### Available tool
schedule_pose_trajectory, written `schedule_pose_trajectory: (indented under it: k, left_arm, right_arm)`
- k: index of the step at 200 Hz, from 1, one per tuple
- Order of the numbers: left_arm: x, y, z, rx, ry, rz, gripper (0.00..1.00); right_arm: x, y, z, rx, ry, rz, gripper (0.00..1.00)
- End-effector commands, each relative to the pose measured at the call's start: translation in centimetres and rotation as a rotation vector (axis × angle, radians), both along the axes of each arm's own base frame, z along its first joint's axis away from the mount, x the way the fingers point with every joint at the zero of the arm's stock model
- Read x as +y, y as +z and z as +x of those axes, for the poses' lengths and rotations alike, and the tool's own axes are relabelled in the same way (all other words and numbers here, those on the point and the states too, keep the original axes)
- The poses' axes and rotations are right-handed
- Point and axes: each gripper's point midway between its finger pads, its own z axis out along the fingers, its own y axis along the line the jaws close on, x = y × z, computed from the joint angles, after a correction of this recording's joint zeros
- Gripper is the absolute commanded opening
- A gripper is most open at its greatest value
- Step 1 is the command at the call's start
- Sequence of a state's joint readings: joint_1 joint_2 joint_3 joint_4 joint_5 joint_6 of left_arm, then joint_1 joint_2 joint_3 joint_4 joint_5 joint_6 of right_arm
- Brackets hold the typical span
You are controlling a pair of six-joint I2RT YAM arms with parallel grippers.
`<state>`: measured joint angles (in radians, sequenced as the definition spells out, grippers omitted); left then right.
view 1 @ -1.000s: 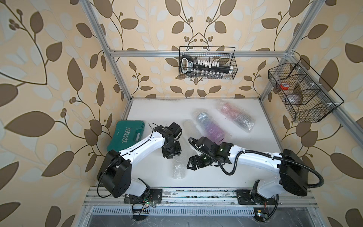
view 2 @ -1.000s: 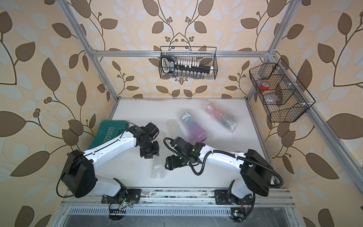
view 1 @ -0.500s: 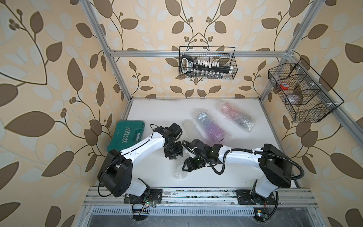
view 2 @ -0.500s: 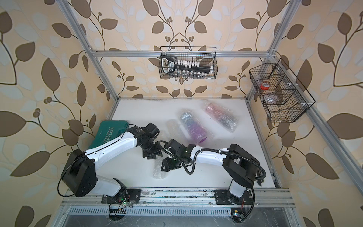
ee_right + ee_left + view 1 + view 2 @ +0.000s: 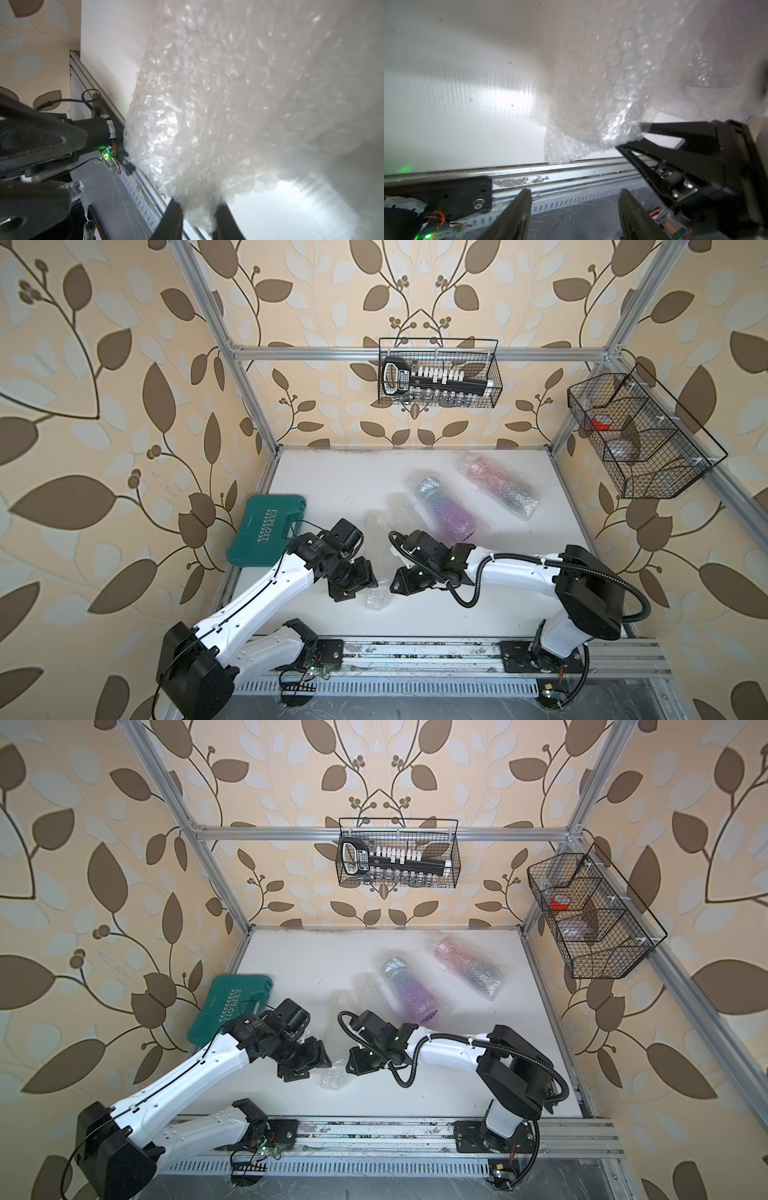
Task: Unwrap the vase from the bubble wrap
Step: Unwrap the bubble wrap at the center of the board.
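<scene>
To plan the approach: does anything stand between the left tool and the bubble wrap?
Nothing visible does: the open left tool has a free gap to the bubble wrap. The right tool pinches its end, to one side.

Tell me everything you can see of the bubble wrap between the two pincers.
The bubble wrap is a clear, whitish sheet of small round air bubbles, crumpled into a loose bundle lying on the white table near its front edge. What it wraps cannot be made out. The right pincer pinches one crinkled edge; the left pincer stands open, apart from it.
</scene>
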<state>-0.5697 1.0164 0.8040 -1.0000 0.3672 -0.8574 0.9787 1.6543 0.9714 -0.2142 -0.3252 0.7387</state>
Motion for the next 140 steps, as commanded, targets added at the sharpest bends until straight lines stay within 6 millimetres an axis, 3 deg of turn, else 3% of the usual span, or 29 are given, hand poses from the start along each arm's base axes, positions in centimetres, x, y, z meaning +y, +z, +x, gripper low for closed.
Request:
schedule_pose_trajectory:
  k: [1,37,61,112,140]
  left_arm:
    - [-0.7,-0.5,-0.6,0.01,-0.004,-0.063,0.65]
    - [-1.4,-1.6,1.1,-0.059,0.017,-0.094,0.5]
    - [-2.4,-0.9,2.4,-0.107,0.039,-0.166,0.46]
    - [-0.3,-1.1,5.6,-0.126,0.143,-0.222,0.36]
    - [-0.6,-1.7,7.0,-0.117,0.118,-0.246,0.32]
  right_arm:
    - [0.0,0.9,1.7,-0.038,-0.049,0.042,0.23]
    - [-0.3,0.5,1.9,-0.036,-0.061,0.017,0.24]
    - [-1.1,-0.1,1.7,-0.022,-0.078,-0.019,0.25]
    - [-1.7,-0.3,1.8,-0.03,-0.08,-0.063,0.2]
    - [-1.7,-0.5,1.8,-0.025,-0.071,-0.081,0.17]
